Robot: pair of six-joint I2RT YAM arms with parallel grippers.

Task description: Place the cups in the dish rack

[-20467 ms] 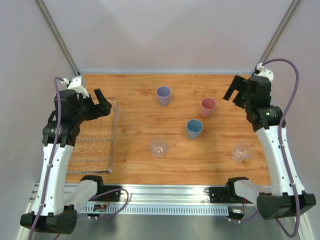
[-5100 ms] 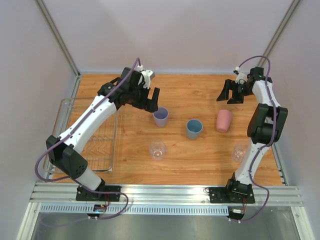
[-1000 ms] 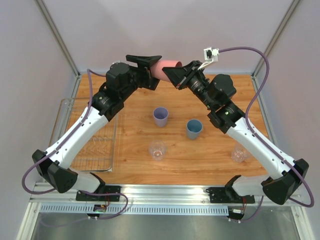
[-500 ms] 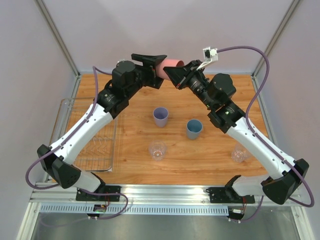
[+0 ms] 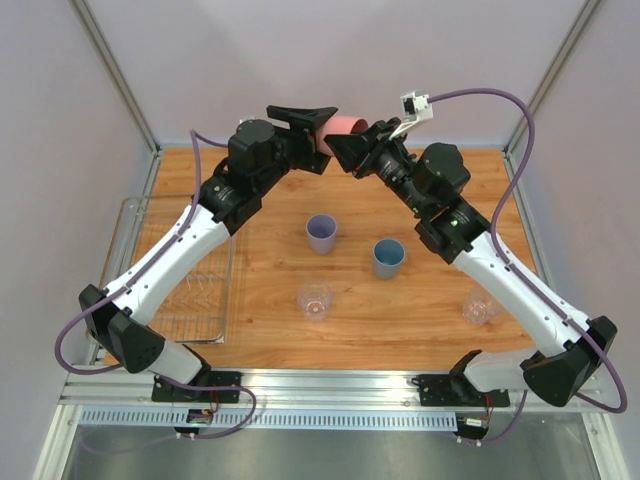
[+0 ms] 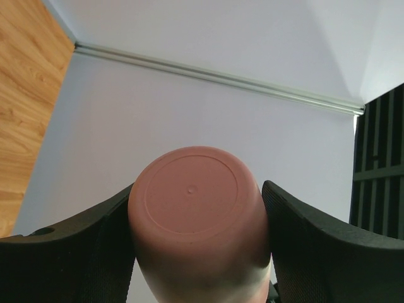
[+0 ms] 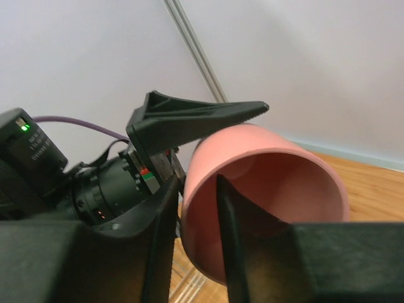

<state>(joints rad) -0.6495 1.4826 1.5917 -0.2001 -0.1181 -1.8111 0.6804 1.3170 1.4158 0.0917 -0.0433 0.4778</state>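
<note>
Midair, well above the worktop (image 5: 270,270), the pink cup (image 5: 343,124) lies on its side between both arms, so this looks like a handover. To do it well, the left end effector (image 5: 322,138) should be squeezing firmly near the base before the right end effector (image 5: 345,148) lets go. The right should then back straight out along the cup's axis, so its inner finger does not drag the rim. The right end effector is pinched on the cup wall, one finger (image 7: 228,240) inside the mouth and one outside. The left one is closed around the base end, with both fingers touching its flanks. The dish rack (image 5: 175,300) sits far left.
</note>
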